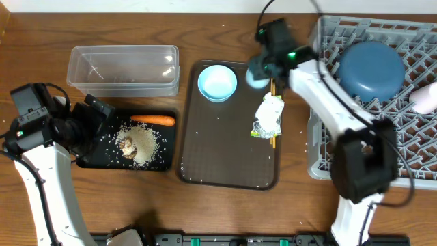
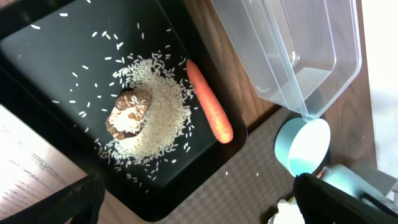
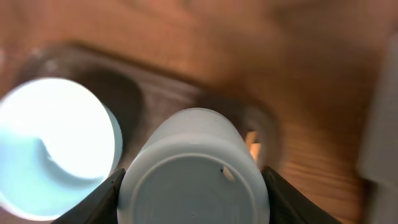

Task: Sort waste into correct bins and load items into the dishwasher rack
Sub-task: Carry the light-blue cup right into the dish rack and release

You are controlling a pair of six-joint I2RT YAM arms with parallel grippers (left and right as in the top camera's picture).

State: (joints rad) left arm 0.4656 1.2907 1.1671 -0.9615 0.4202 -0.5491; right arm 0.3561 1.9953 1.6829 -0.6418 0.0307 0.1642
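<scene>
The right fingers (image 3: 99, 198) grip the blue cup (image 3: 193, 168) by its sides over the brown tray's (image 1: 229, 157) far corner; it looks light, rigid, slick and breakable, so a firm mid-wall hold suits.

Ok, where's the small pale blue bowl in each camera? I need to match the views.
Overhead: top centre, the small pale blue bowl at the brown serving tray's upper-left corner.
Left wrist: lower right, below the clear tub's corner.
Right wrist: left edge, blurred, beside the pale blue cup.
Shared landmark: the serving tray under the bowl.
</scene>
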